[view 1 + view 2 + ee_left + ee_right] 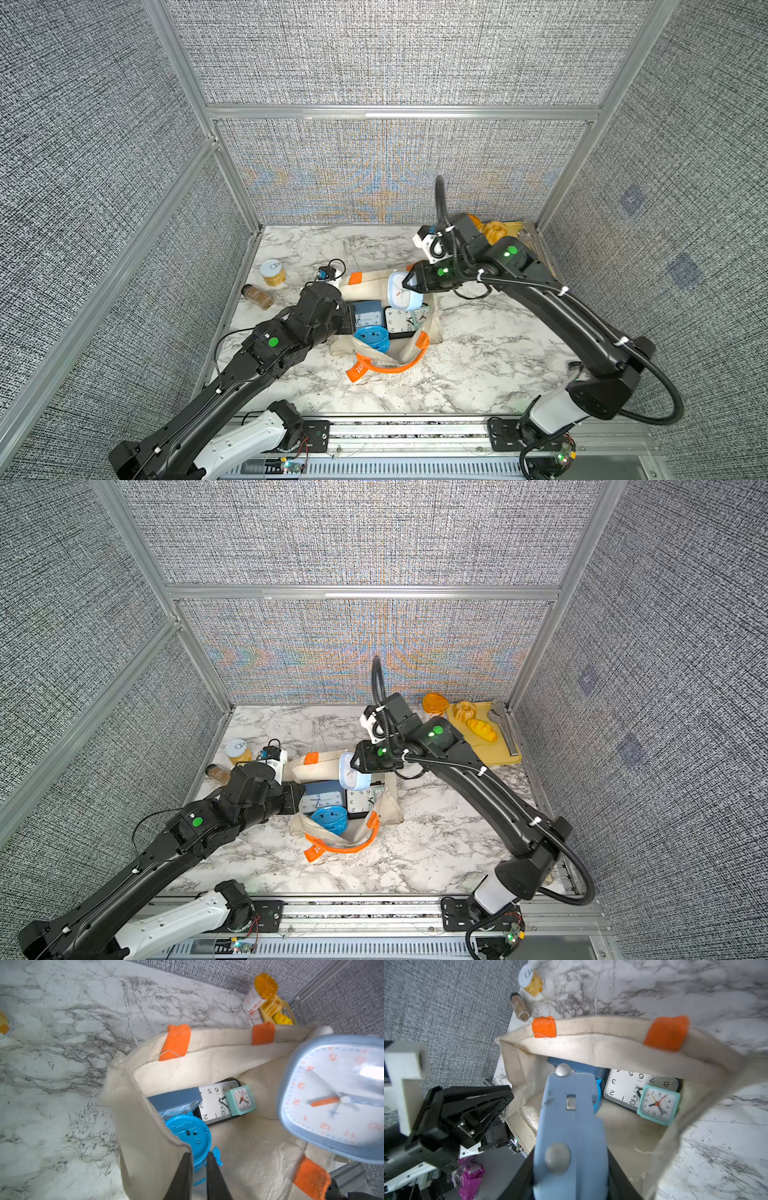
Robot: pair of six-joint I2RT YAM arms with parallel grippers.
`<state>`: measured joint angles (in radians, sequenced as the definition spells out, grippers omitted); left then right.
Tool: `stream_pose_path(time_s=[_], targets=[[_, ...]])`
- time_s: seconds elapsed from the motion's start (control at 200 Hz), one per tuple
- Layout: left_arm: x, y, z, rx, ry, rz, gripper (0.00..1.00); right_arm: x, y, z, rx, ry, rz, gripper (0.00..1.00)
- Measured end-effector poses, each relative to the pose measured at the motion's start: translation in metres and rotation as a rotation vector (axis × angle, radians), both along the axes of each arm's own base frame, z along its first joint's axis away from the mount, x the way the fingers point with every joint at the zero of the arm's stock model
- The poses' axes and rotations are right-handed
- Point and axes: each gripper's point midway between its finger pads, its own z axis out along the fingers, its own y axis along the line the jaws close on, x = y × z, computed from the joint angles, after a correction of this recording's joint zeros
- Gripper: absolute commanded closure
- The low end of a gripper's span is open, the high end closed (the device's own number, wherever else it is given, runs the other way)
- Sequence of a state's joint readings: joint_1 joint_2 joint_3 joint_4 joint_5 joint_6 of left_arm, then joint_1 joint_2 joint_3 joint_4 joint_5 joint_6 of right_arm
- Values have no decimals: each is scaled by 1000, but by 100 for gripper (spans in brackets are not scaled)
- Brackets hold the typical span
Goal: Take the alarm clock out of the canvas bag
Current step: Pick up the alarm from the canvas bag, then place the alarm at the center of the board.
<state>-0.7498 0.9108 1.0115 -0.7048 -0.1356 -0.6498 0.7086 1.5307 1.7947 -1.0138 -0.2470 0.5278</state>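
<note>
The cream canvas bag with orange handles lies open mid-table. My right gripper is shut on a pale blue alarm clock, which hangs above the bag's far right rim. Inside the bag lie a round blue clock, a dark blue one, a white-faced black one and a small teal one. My left gripper sits at the bag's left rim, fingers narrowly apart, with the cloth beside them.
A yellow-labelled can and a brown spice jar stand at the far left. At the back right, a yellow board carries bread shapes and a metal tool, with an orange-lidded cup beside it. Grey walls enclose three sides.
</note>
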Motion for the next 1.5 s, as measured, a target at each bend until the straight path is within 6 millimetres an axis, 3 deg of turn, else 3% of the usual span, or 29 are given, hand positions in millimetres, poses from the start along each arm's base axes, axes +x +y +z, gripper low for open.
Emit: stream_pose_path(time_s=[0.15, 0.3, 0.37, 0.525, 0.67, 0.785, 1.06, 1.501], targets=[[4, -4, 25, -22, -50, -14, 45, 17, -56, 26, 66, -61, -168, 58], [7, -8, 56, -36, -115, -45, 27, 33, -112, 34, 84, -110, -347, 58], [9, -11, 71, -42, -147, -63, 22, 38, -138, 28, 80, -113, -428, 58], [8, -16, 105, -67, -216, -104, 21, 47, -194, 1, 68, -103, -614, 58], [9, -22, 137, -91, -282, -145, 22, 46, -231, -32, 84, -75, -748, 58], [13, -33, 150, -93, -305, -180, 24, 46, -248, -61, 127, -43, -820, 58], [20, -60, 157, -142, -314, -264, 24, 55, -270, -127, 243, 38, -936, 58], [19, -67, 138, -154, -272, -280, 25, 73, -278, -200, 355, 119, -1047, 58]])
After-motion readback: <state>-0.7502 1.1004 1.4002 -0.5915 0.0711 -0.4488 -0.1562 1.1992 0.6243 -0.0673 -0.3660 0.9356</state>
